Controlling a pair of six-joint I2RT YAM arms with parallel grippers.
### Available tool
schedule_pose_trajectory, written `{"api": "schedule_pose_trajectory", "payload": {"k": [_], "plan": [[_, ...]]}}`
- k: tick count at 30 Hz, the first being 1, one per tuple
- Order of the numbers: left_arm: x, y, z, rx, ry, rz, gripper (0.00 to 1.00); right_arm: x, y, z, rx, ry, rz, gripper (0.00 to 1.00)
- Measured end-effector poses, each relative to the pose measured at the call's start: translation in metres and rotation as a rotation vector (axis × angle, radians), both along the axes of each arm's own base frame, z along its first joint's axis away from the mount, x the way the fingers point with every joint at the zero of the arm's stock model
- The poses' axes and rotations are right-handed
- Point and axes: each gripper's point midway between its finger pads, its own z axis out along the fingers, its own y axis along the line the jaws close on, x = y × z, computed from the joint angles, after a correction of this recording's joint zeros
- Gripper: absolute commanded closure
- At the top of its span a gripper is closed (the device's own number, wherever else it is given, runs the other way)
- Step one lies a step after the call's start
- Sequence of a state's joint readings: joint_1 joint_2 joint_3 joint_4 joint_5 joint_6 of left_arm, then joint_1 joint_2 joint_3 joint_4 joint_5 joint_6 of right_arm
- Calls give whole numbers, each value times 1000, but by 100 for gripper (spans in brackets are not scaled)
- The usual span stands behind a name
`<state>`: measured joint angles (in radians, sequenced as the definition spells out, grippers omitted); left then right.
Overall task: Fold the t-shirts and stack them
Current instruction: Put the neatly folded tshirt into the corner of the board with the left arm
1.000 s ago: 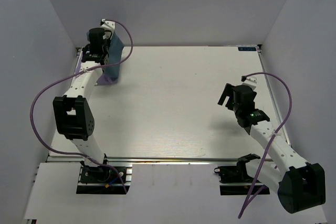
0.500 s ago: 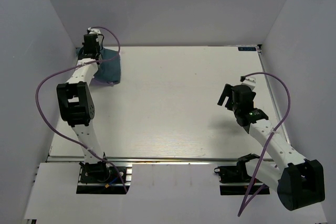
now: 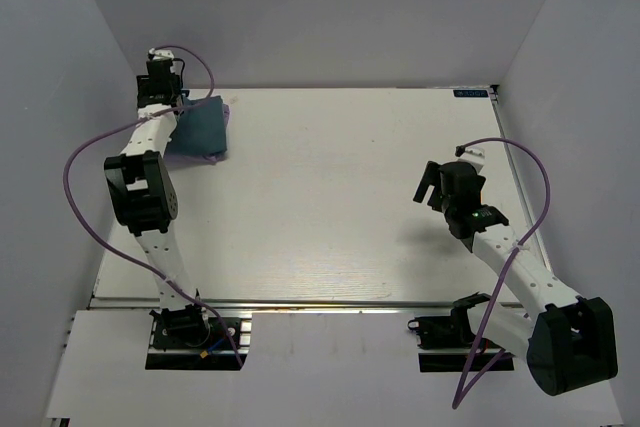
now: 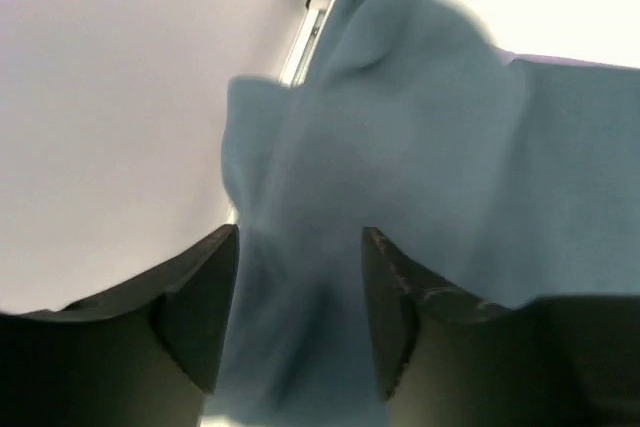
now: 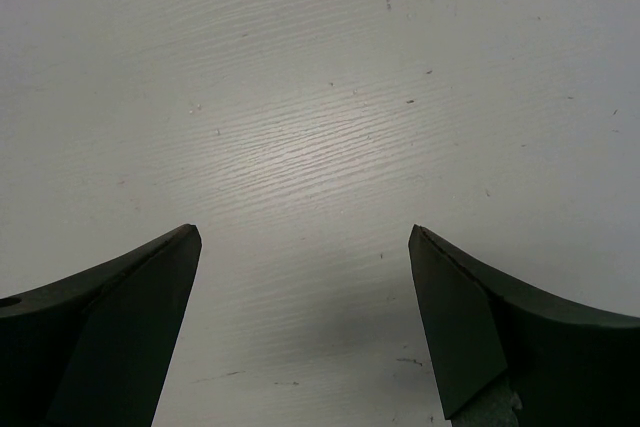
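Note:
The dark teal t-shirt (image 3: 200, 129) lies folded at the table's far left corner, and a thin lavender edge of the second t-shirt (image 3: 203, 158) peeks out beneath it. My left gripper (image 3: 163, 99) sits at the teal shirt's back left edge. In the left wrist view its jaws (image 4: 300, 237) stand apart, with teal cloth (image 4: 450, 167) filling the gap and beyond, and a lavender strip (image 4: 575, 59) at the far right. My right gripper (image 3: 432, 183) hovers open over bare table on the right, nothing between its fingers (image 5: 302, 237).
The white table (image 3: 330, 197) is enclosed by grey walls on the left, back and right. The shirts lie close to the left wall and the table's metal edge rail (image 4: 312, 32). A small blue label (image 3: 470, 93) marks the back right edge.
The left arm swung left, bringing the hanging shirts down flat into the far left corner. Its jaws have parted. The right arm stayed still.

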<state>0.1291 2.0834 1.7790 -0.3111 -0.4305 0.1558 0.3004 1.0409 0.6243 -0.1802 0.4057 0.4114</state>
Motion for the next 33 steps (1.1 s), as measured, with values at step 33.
{"api": "schedule_pose_trajectory", "payload": {"k": [33], "plan": [[-118, -271, 32, -515, -118, -572, 0, -5, 28, 5, 100, 5, 128, 10]]}}
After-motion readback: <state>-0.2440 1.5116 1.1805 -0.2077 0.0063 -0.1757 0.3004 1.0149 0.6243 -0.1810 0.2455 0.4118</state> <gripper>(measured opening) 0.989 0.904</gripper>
